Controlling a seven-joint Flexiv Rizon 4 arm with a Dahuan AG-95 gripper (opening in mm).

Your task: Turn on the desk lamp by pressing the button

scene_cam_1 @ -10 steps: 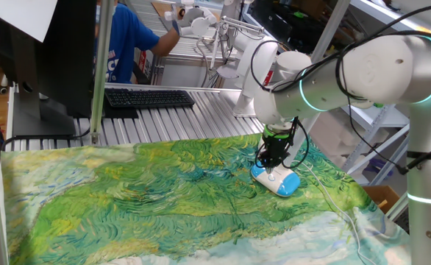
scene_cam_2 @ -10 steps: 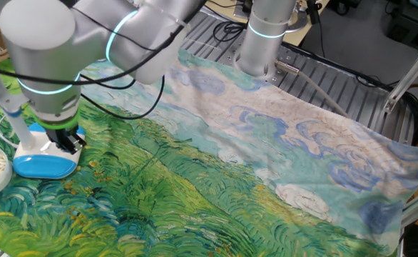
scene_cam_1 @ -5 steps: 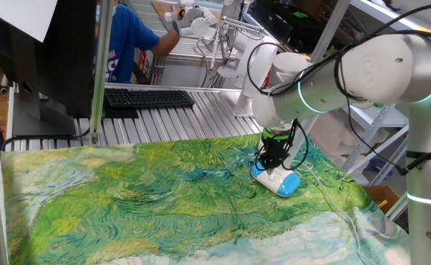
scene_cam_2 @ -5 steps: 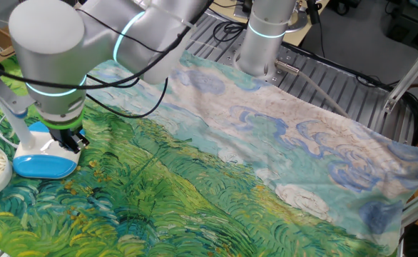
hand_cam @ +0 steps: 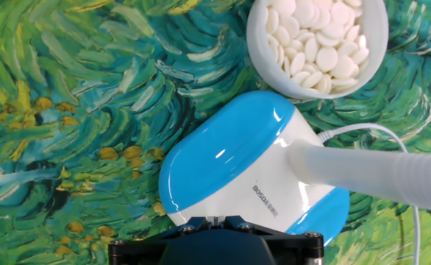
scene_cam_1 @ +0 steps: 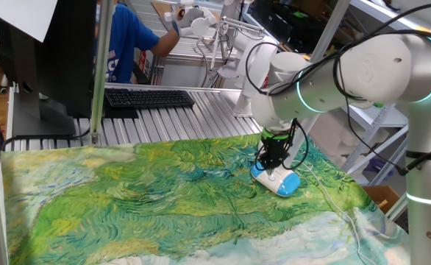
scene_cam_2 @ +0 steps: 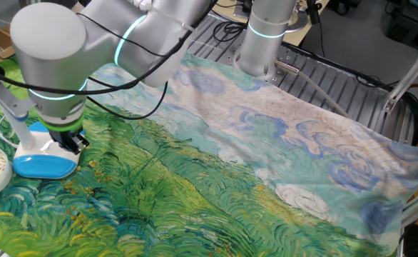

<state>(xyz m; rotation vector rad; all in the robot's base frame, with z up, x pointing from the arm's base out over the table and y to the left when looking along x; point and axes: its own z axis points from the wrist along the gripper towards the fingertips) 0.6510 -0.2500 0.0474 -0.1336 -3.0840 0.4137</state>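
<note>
Painted green cloth [scene_cam_1: 164, 199] under desk lamp [hand_cam: 237, 173]; gripper [scene_cam_2: 65, 140] poised directly over its base, finger state unclear.

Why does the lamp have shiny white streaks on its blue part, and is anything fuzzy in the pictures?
Hand view: the desk lamp shows white glare streaks on its glossy blue rim, and its neck looks soft and blurry close to the camera. One fixed view: the painted cloth is evenly lit and fairly sharp. The other fixed view: the tool casts little shadow.

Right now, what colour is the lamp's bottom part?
White top with light blue rim, clearest in the hand view.
</note>
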